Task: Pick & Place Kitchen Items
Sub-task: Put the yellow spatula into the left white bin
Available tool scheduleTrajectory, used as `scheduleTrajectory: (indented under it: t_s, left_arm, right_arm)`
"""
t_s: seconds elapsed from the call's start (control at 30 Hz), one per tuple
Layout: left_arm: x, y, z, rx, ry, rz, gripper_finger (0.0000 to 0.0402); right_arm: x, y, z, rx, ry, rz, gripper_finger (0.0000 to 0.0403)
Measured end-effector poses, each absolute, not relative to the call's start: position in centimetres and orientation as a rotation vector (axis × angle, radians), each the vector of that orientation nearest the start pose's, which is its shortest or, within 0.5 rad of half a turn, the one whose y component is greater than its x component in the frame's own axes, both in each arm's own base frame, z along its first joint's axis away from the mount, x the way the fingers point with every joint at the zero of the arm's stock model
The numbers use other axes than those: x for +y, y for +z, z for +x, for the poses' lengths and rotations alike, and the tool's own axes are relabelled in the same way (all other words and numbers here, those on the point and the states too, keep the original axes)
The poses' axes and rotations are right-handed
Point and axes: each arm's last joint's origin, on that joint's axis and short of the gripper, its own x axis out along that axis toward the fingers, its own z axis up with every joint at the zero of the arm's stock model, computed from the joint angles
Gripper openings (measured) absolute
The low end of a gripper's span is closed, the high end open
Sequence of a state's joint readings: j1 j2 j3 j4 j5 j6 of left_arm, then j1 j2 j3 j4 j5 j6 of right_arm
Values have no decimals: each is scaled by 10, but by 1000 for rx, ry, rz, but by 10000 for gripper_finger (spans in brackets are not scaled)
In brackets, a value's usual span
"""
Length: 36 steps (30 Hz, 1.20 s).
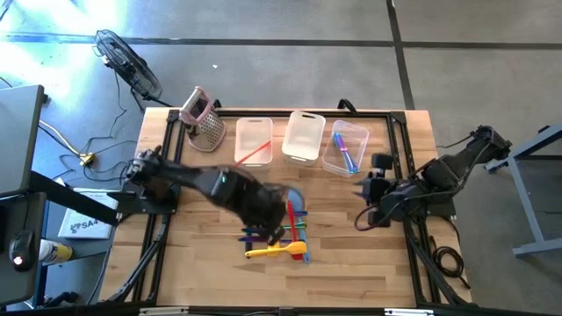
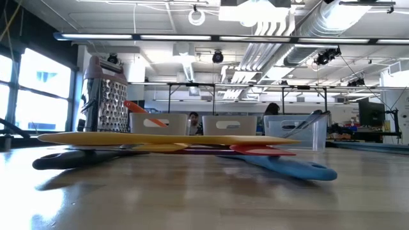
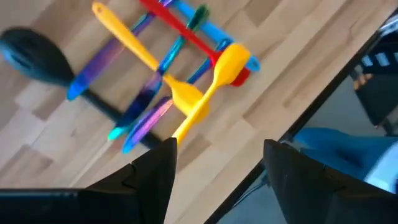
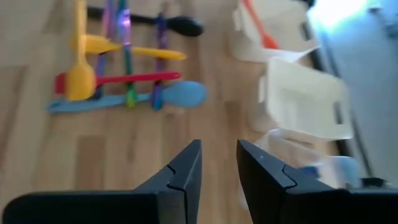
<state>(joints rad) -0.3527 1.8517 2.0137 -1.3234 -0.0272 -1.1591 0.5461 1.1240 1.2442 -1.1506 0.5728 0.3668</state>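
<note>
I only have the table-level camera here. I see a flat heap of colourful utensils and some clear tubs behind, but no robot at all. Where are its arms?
Observer: The left arm reaches over the heap of utensils; its left gripper hangs above them, fingers open, holding nothing.
Operator: And the other arm?
Observer: The right gripper waits at the table's right side, away from the heap, with only a narrow gap between its fingers and nothing in them.
Operator: Is anything in those tubs?
Observer: The left bin holds one orange utensil, the middle bin looks empty, and the right bin holds a few blue and pink ones.
</note>
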Motion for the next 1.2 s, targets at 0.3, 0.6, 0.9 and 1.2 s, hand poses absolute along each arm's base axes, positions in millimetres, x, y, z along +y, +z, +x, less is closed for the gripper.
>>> scheduleTrajectory:
  t_s: [0.3, 0.6, 0.9, 1.2]
  left_arm:
    - [-184, 313, 352, 1308, 328, -511, 233]
    - [-207, 273, 355, 1523, 191, -339, 233]
    - [-206, 273, 357, 1489, 58, -160, 227]
    - [-202, 260, 368, 1425, -14, -88, 189]
  right_arm:
    - [95, 350, 166, 896, -45, -108, 94]
    - [107, 353, 164, 840, -6, -67, 94]
    - [110, 358, 169, 777, -6, 7, 94]
    - [113, 357, 166, 785, -14, 60, 94]
